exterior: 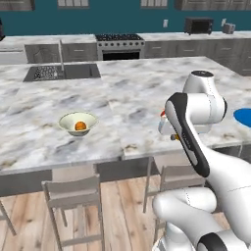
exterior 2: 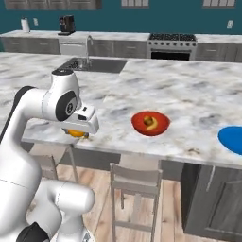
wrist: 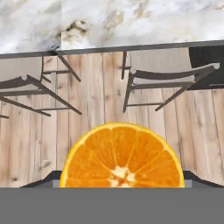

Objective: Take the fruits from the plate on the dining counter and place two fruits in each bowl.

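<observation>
Orange, cut face up, sits between my gripper fingers; I am gripping it, jaws wide around it. Below it lie wood floor and two stools under the counter edge. From the right base view my hand hangs at the counter's near edge with the orange under it. The red bowl holds a banana and a brownish fruit. The cream bowl holds one orange fruit. The blue plate lies well right of the red bowl.
</observation>
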